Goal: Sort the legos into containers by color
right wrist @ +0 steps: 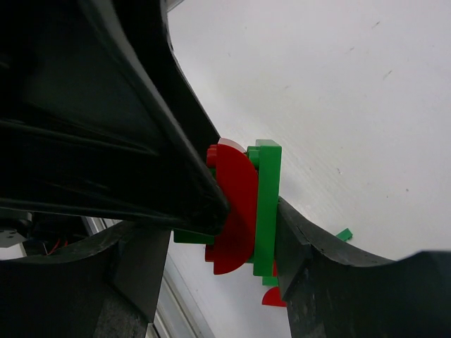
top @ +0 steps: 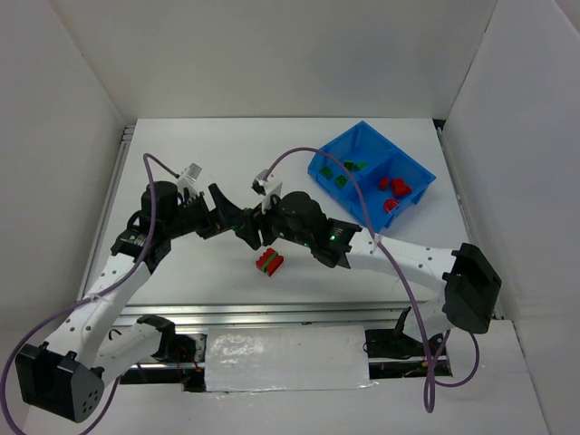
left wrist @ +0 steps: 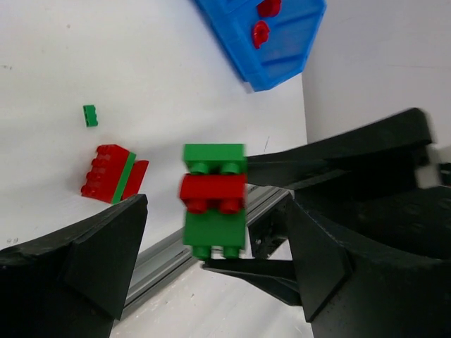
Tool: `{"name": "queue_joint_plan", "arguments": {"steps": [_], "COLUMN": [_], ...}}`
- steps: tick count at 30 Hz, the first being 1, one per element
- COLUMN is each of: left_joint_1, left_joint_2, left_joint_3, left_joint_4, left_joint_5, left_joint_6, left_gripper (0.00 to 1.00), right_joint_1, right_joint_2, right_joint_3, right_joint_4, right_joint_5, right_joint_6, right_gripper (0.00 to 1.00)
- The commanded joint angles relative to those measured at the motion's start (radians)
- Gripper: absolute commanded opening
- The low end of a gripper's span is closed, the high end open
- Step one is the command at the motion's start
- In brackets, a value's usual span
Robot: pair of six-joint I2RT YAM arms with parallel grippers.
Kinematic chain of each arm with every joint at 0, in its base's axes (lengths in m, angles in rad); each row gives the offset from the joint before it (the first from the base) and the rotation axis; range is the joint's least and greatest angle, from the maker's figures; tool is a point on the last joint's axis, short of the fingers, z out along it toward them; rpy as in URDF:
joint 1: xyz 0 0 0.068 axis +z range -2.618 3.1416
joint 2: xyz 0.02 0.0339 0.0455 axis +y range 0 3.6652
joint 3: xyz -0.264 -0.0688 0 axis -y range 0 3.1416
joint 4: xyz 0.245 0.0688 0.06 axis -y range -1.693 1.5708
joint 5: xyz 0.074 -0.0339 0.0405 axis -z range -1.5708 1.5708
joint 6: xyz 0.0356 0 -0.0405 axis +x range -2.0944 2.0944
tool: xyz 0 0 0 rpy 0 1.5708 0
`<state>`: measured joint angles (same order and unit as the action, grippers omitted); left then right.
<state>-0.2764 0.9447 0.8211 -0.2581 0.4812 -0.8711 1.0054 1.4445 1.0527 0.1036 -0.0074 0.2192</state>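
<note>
The right gripper is pinching a small green-red-green stack of plastic lego bricks near the middle of the white table. The left gripper is hovering around the stack, jaws spread wide and not touching it. Just nearer, another red-and-green brick stack is lying on the table. At the far right, the bright blue plastic two-compartment bin is holding green bricks in its left side and red bricks in its right.

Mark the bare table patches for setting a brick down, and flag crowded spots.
Bare: the far stretch behind the left arm, left of the blue bin; the strip between bin and right arm. Crowded: centre, where the left claw and right claw meet at the held stack, near the loose stack.
</note>
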Motion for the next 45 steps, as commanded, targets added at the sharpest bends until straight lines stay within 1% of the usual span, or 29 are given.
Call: {"name": "queue_joint_plan", "arguments": {"steps": [1,2,5,8,9,10,11,13,14,16,18,19,20,22,23,25,26,27,28,29,30,31,33,36,37,40,41,43,45], "left_joint_1": [-0.012,-0.012,-0.017,-0.023,-0.027,-0.030,-0.033,-0.038,-0.040,-0.040,-0.040,-0.040,-0.040,-0.040,-0.040,-0.040,-0.040,-0.040,-0.040,-0.040,-0.040,-0.040,-0.041,-0.040,-0.040,-0.041,-0.043,-0.043,-0.044], "left_joint_2": [0.012,0.012,0.012,0.014,0.016,0.016,0.014,0.012,0.014,0.016,0.017,0.017,0.017,0.017,0.017,0.013,0.011,0.003,-0.001,-0.007,-0.024,-0.033,-0.066,-0.105,-0.115,-0.138,-0.142,-0.152,-0.162], "left_joint_3": [-0.011,-0.011,-0.008,-0.008,-0.008,-0.007,-0.005,-0.002,0.000,0.003,0.003,0.003,0.003,0.015,0.022,0.045,0.055,0.058,0.058,0.058,0.049,0.043,0.020,-0.026,-0.037,-0.079,-0.086,-0.085,-0.085], "left_joint_4": [0.042,0.040,0.046,0.074,0.085,0.095,0.099,0.108,0.109,0.111,0.114,0.115,0.120,0.105,0.086,0.069,0.065,0.066,0.071,0.080,0.104,0.121,0.163,0.281,0.357,0.451,0.482,0.484,0.487], "left_joint_5": [0.016,0.014,0.020,0.051,0.059,0.065,0.075,0.086,0.097,0.106,0.112,0.111,0.109,0.100,0.091,0.077,0.088,0.099,0.109,0.121,0.152,0.167,0.203,0.293,0.348,0.416,0.442,0.451,0.464], "left_joint_6": [-0.006,-0.003,-0.002,-0.009,-0.011,-0.012,-0.019,-0.020,-0.022,-0.020,-0.013,-0.008,0.007,0.050,0.070,0.133,0.156,0.178,0.216,0.230,0.242,0.257,0.258,0.225,0.198,0.149,0.144,0.149,0.149], "left_gripper": [0.91,0.91,0.91,0.79,0.62,0.52,0.39,0.29,0.21,0.10,0.00,0.00,0.00,0.00,0.00,0.00,0.00,0.00,0.00,0.00,0.00,0.00,0.00,0.00,0.00,0.00,0.00,0.00,0.00], "right_joint_1": [0.010,0.009,0.009,0.009,0.009,0.009,0.009,0.009,0.009,0.009,0.009,0.009,0.009,-0.001,-0.033,-0.072,-0.127,-0.160,-0.194,-0.226,-0.276,-0.293,-0.306,-0.306,-0.307,-0.306,-0.306,-0.304,-0.294], "right_joint_2": [-0.062,-0.064,-0.068,-0.059,-0.050,-0.047,-0.041,-0.024,-0.019,-0.006,0.002,0.001,-0.004,-0.016,-0.032,-0.050,-0.076,-0.090,-0.105,-0.136,-0.150,-0.163,-0.193,-0.194,-0.190,-0.161,-0.153,-0.147,-0.145], "right_joint_3": [0.021,0.021,0.020,0.021,0.021,0.021,0.021,0.026,0.027,0.035,0.043,0.044,0.043,0.027,0.026,0.023,0.007,-0.003,-0.019,-0.035,-0.072,-0.086,-0.088,-0.068,-0.060,-0.031,-0.033,-0.036,-0.030], "right_joint_4": [0.085,0.088,0.096,0.105,0.116,0.122,0.126,0.136,0.137,0.142,0.140,0.136,0.131,0.127,0.092,0.052,0.030,0.030,0.039,0.088,0.116,0.137,0.121,0.110,0.114,0.145,0.197,0.244,0.269], "right_joint_5": [0.006,0.032,0.046,0.055,0.058,0.061,0.066,0.089,0.093,0.103,0.098,0.092,0.074,0.020,-0.115,-0.253,-0.411,-0.498,-0.590,-0.682,-0.838,-0.891,-0.913,-0.911,-0.910,-0.931,-0.942,-0.962,-0.956], "right_joint_6": [0.009,0.008,0.006,0.012,0.017,0.017,0.020,0.022,0.026,0.029,0.034,0.037,0.049,0.055,0.055,0.061,0.069,0.080,0.115,0.137,0.160,0.190,0.193,0.212,0.241,0.288,0.307,0.344,0.345], "right_gripper": [0.02,0.02,0.02,0.02,0.02,0.02,0.02,0.02,0.02,0.02,0.05,0.28,0.54,0.99,1.00,1.00,1.00,1.00,1.00,1.00,1.00,1.00,1.00,1.00,0.99,0.97,0.96,0.94,0.92]}}
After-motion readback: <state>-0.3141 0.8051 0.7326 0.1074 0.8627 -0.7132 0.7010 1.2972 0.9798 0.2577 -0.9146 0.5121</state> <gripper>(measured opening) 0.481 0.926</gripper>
